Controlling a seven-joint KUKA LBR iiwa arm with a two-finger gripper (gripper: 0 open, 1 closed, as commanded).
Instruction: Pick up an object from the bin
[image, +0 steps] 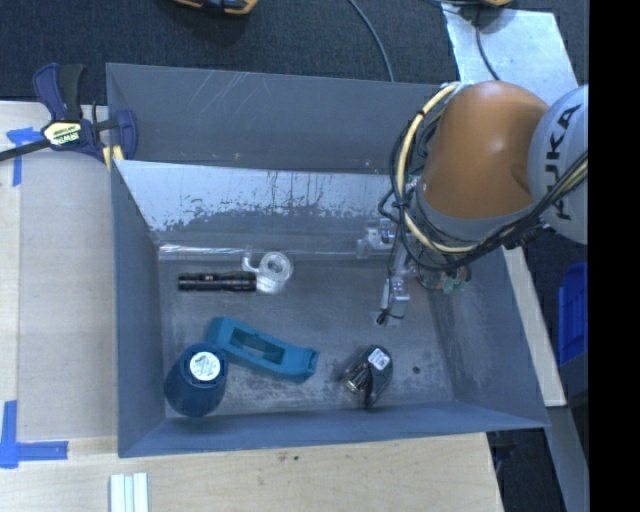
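My gripper (391, 298) hangs under the arm's orange cover, right of the bin's middle and near the right wall. Nothing shows in it. Closest to it is a small black clip-like thing with a white label (367, 375), lying on the floor toward the front wall, a little left of the gripper. A blue tape dispenser (262, 350) lies flat further left, well apart from the gripper.
At the front left corner stands a dark blue round container with a round white label on top. Near the back left lie a black pen-like stick (215, 283) and a clear tape roll (272, 270) touching its end. Sloping walls close in all sides.
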